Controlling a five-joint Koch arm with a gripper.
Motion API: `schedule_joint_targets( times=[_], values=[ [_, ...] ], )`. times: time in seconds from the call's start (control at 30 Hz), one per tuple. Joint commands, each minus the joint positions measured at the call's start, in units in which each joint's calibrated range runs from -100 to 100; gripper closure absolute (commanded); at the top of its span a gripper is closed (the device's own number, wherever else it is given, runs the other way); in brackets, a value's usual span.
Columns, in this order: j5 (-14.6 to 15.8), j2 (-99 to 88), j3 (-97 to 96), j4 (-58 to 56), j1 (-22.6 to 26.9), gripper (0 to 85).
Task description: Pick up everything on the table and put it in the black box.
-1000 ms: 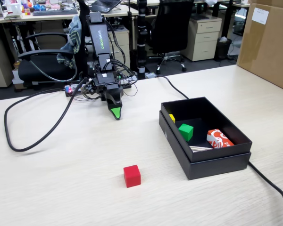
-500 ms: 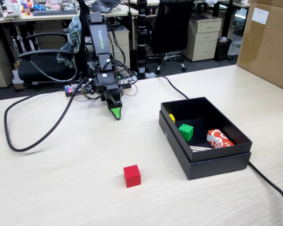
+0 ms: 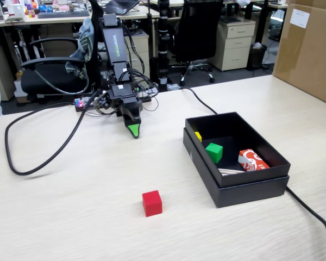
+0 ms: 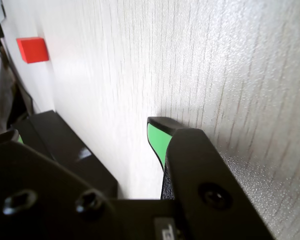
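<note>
A red cube [image 3: 151, 203] lies alone on the light wooden table, near the front; it also shows in the wrist view [image 4: 33, 49] at the top left. The black box [image 3: 233, 190] stands open to its right and holds a green cube [image 3: 214, 152], a small yellow piece [image 3: 198, 136] and a red-and-white packet [image 3: 252, 161]. Part of the box wall shows in the wrist view [image 4: 60, 145]. My gripper [image 3: 133, 130] rests low on the table at the arm's base, far behind the red cube and left of the box. In the wrist view my gripper [image 4: 85, 129] has its green-padded jaws apart and empty.
A thick black cable [image 3: 38, 163] loops over the table's left side, and another [image 3: 315, 217] runs off past the box's right corner. A large cardboard box [image 3: 309, 49] stands at the table's far right. Office chairs and desks stand behind the table.
</note>
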Motion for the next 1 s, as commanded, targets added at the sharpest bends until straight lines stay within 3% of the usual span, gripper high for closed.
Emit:
schedule_joint_targets(
  times=[0.0, 0.5, 0.97],
  values=[
    [-0.05, 0.45, 2.24, -0.54, -0.24, 36.7],
    [0.73, 21.22, 56.91, -47.02, 0.78, 37.9],
    [1.22, 67.81, 106.60, -66.38, -0.83, 38.0]
  ],
)
